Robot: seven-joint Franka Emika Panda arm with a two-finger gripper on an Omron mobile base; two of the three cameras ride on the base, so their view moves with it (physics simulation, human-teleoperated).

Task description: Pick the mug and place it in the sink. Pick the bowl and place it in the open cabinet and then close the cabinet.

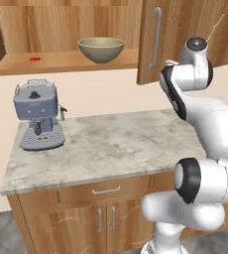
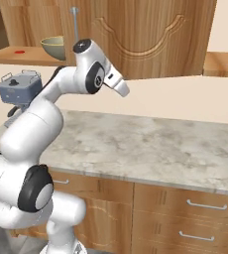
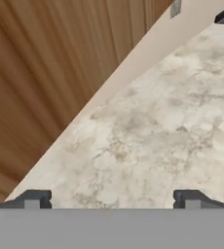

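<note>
- One bowl [image 1: 101,49] already sits on the light wood shelf [image 1: 61,62] of the cabinet, so that placement looks done.
- Of the mug and sink I can say nothing from here; whether that first half is finished cannot be told.
- What seems left is closing the cabinet: its door [image 1: 158,39] stands swung out, with the silver bar handle [image 1: 157,37] facing the arm.
- The bowl rests upright, left of the open door, with a small red mark [image 1: 34,59] further left along the shelf.
- The gripper [image 3: 111,198] is empty and its jaws stand spread wide, holding nothing.
- In the hand view the gripper hangs above the marbled bench [image 3: 172,121], with the wooden door face [image 3: 50,68] close at one side.
- Judging by this, the bowl is well apart from the gripper, up and to its left, and the door is the nearer thing.
- A grey coffee machine [image 1: 38,116] stands on the bench's left end.
</note>
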